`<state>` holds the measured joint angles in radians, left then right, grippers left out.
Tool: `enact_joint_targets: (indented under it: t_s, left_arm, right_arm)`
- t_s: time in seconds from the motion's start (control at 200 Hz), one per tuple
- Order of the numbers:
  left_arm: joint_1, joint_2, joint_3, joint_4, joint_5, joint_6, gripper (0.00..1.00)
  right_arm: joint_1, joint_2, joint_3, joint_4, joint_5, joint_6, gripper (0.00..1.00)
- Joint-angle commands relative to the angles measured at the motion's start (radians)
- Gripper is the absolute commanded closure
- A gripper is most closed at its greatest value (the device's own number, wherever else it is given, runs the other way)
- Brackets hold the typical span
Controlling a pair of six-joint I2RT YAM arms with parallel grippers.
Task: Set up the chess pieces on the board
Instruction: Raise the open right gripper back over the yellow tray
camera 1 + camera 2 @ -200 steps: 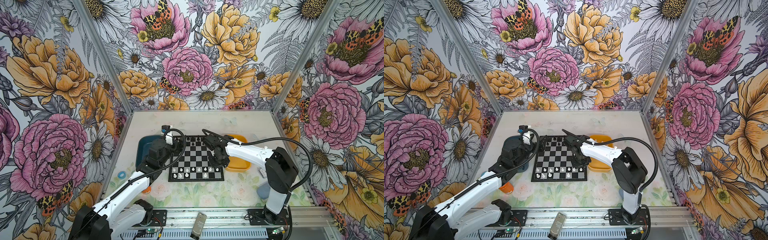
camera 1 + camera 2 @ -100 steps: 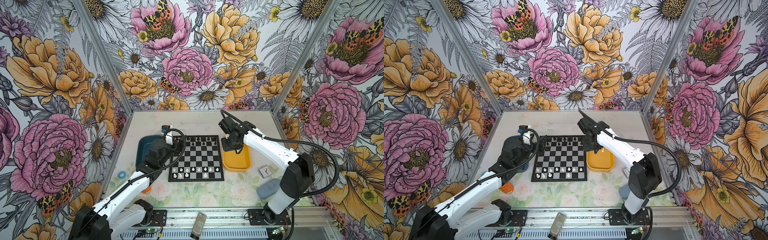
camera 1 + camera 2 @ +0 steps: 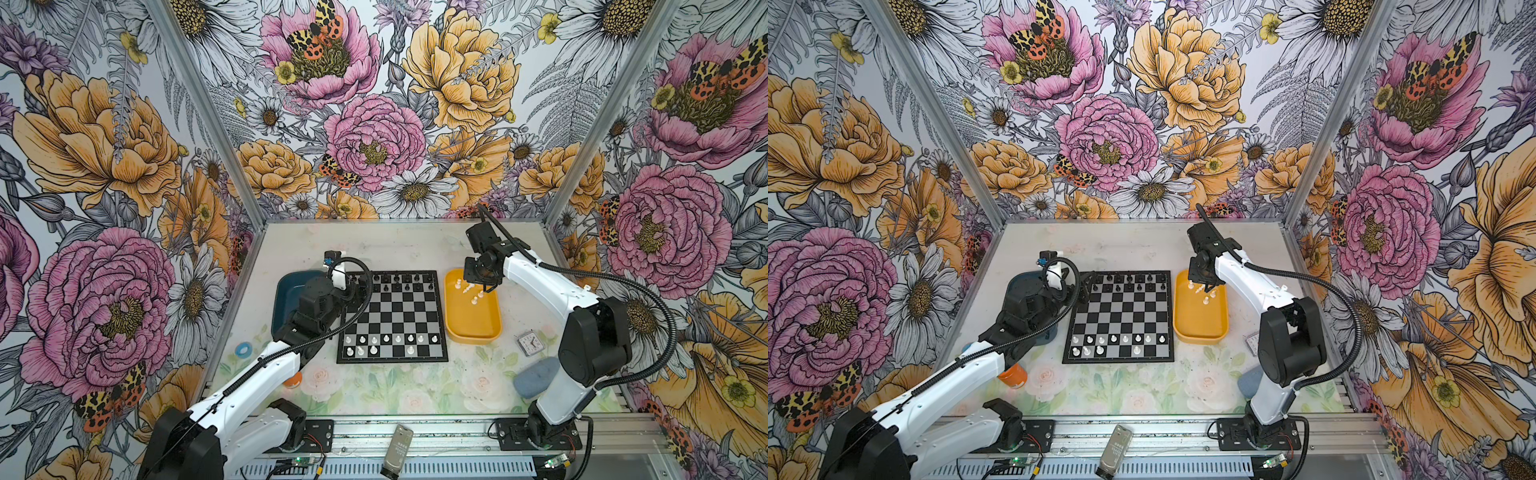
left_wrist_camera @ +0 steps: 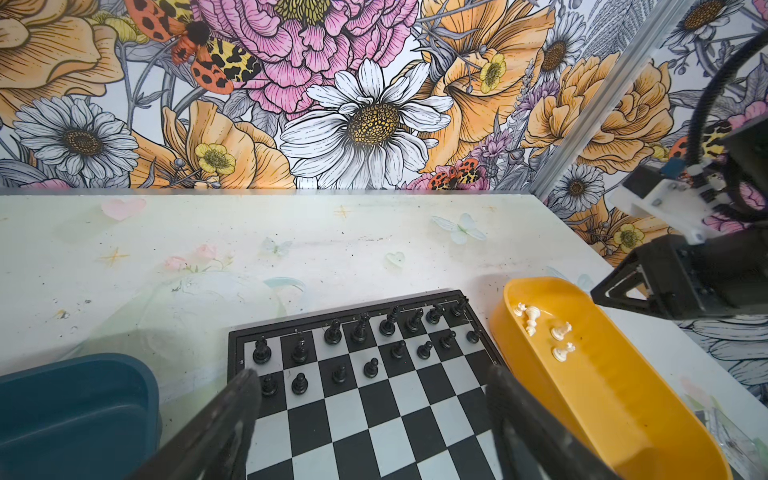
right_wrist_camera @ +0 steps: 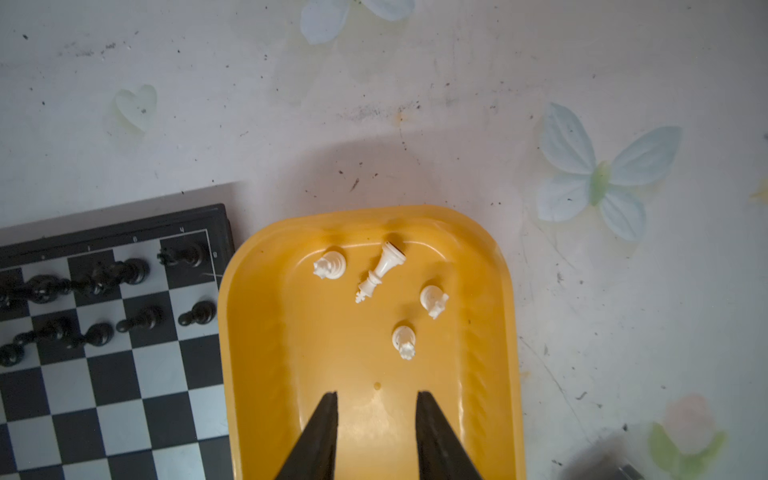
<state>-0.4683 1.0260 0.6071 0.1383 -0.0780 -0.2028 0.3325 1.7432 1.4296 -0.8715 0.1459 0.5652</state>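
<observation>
The board [image 3: 392, 316] lies mid-table, with several white chess pieces [image 3: 386, 338] standing on its two near rows and black pieces on its far rows. Several more white chess pieces [image 5: 380, 272] lie or stand in the far end of the yellow tray [image 3: 473, 328], to the right of the board. My right gripper [image 5: 376, 395] hangs over that end of the tray [image 5: 266, 332], open and empty, a little short of the nearest piece [image 5: 404, 341]. My left gripper [image 4: 372, 374] is open and empty above the board's far left part [image 4: 374, 428].
A dark blue tray [image 3: 291, 291] sits left of the board, partly under my left arm. A blue ring [image 3: 243, 349] and an orange object [image 3: 293, 380] lie near left. A small clock [image 3: 528, 345] and a grey-blue lump [image 3: 536, 376] lie near right.
My right arm has swung from over the board's right side to above the far end of the yellow tray. The left arm has not moved.
</observation>
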Motion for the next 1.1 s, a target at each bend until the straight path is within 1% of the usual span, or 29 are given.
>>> enact_joint_targets:
  t_s: [0.0, 0.295, 0.415, 0.71, 1.096]
  left_arm:
    - [0.015, 0.006, 0.013, 0.020, 0.026, 0.002, 0.14]
    - [0.045, 0.015, 0.014, 0.024, 0.044, -0.003, 0.14]
    - [0.054, 0.022, 0.016, 0.027, 0.059, -0.007, 0.14]
    - [0.063, 0.025, 0.017, 0.028, 0.060, -0.009, 0.14]
    - [0.068, 0.030, 0.019, 0.028, 0.066, -0.010, 0.14]
  right_arm:
    - [-0.007, 0.052, 0.022, 0.078, -0.035, 0.061, 0.66]
    - [-0.026, 0.099, 0.000, 0.104, -0.017, 0.117, 0.67]
    - [-0.039, 0.108, -0.016, 0.115, -0.017, 0.124, 0.67]
    - [-0.058, 0.146, -0.018, 0.138, -0.037, 0.136, 0.67]
    - [-0.076, 0.192, -0.020, 0.155, -0.032, 0.149, 0.67]
